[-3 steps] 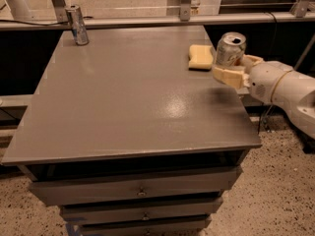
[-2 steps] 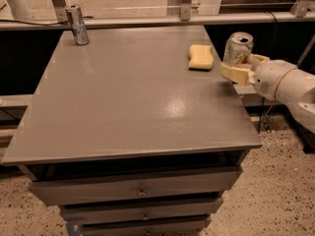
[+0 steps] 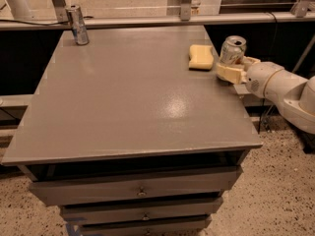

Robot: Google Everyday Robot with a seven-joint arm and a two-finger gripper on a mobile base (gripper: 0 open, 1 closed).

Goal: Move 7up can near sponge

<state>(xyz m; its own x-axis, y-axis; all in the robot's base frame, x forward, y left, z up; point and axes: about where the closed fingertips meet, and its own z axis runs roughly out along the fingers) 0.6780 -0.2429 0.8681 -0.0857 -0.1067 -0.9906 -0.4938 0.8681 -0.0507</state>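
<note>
Nearest the viewer, the grey drawers (image 3: 140, 191) stack under the front lip of the grey table (image 3: 133, 102). Farther back, just to the right of the sponge (image 3: 201, 57), the gripper (image 3: 235, 67) reaches in from the right on its white arm (image 3: 283, 85). Its cream pads are closed around the lower part of the 7up can (image 3: 232, 50). The can stands just beside the sponge on its right, by the table's right edge; whether its base rests on the top cannot be told. Its long axis is close to upright, with the silver top pointing up and tipped a little away from the sponge. The sponge lies flat, its long axis running from near to far. Well to the left of the sponge and somewhat farther back, a slim silver can (image 3: 77, 24) stands upright. Beyond the sponge, a metal rail (image 3: 147, 19) runs along the table's far edge.
</note>
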